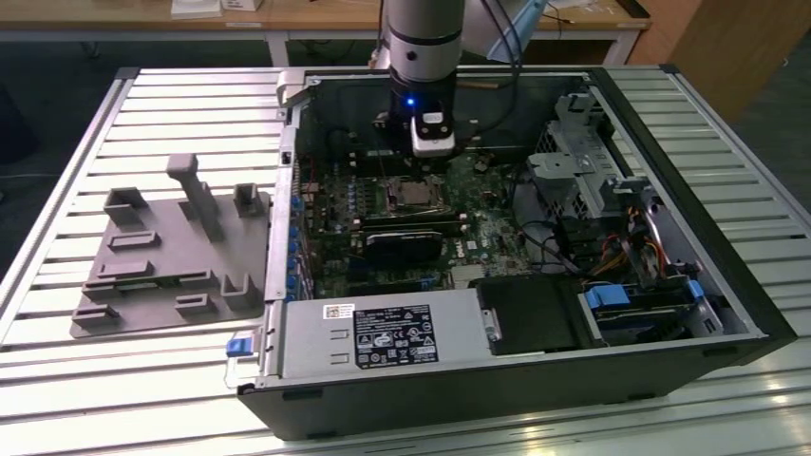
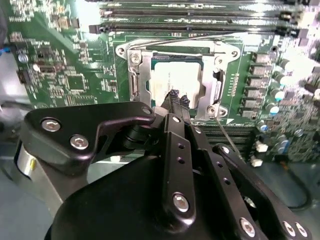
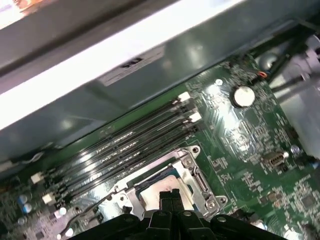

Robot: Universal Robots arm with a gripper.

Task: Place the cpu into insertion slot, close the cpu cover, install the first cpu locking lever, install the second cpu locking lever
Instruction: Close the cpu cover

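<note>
The cpu [image 2: 175,75] lies flat in the insertion slot [image 2: 133,56], its pale metal top showing through the cut-out of the cpu cover [image 2: 141,82], which rests down around it. My gripper [image 2: 178,97] hangs just above the chip's near edge, fingers shut together with nothing between them. In the first wrist view the gripper [image 3: 170,194] sits over the same silvery frame [image 3: 197,175]. A thin wire lever [image 2: 200,38] runs along the socket's memory-slot side. Another thin rod [image 2: 227,137] slants away from one corner. In the exterior view the gripper [image 1: 431,160] stands over the socket [image 1: 413,195].
Long black memory slots [image 3: 125,145] run beside the socket. A black card [image 1: 405,237] lies just in front of it. Drive cages and cables [image 1: 609,209] fill the case on the exterior view's right. A grey fixture plate [image 1: 165,256] sits on the slatted table at the left.
</note>
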